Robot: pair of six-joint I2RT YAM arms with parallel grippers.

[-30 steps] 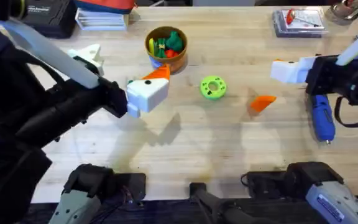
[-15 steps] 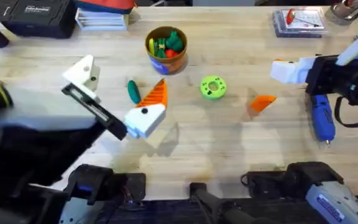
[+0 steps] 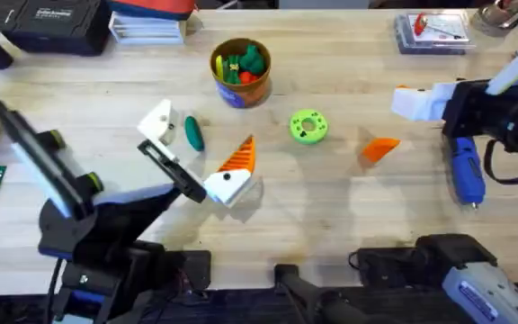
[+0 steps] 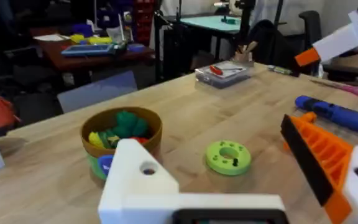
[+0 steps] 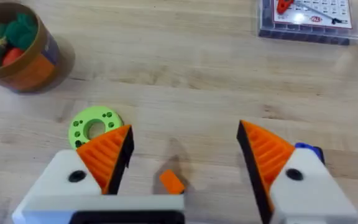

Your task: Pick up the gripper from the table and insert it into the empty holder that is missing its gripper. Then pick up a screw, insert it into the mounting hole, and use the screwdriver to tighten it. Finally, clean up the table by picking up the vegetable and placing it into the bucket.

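Note:
My left gripper (image 3: 203, 135) is open and low over the table. One jaw is a bare white holder (image 3: 157, 121) (image 4: 138, 180); the other carries an orange ribbed finger (image 3: 239, 157) (image 4: 319, 155). The dark green vegetable (image 3: 192, 133) lies on the table between these jaws, close to the holder. The loose orange gripper (image 3: 380, 148) (image 5: 171, 182) lies right of centre. My right gripper (image 3: 412, 101) (image 5: 185, 140) hovers open at the right, both orange fingers fitted, with nothing held. The blue screwdriver (image 3: 466, 171) (image 4: 334, 114) lies below it. The bucket (image 3: 240, 70) (image 4: 120, 140) (image 5: 17, 50) holds toy food.
A lime-green disc (image 3: 308, 126) (image 4: 229, 157) (image 5: 92, 126) sits between the bucket and the loose orange piece. A clear parts box (image 3: 432, 31) (image 5: 312, 18) stands at the back right. Black cases and books line the back left edge.
The left arm has dropped from close under the camera toward the near left. Its gripper has shifted right and nearer, uncovering the vegetable. The right arm has not moved.

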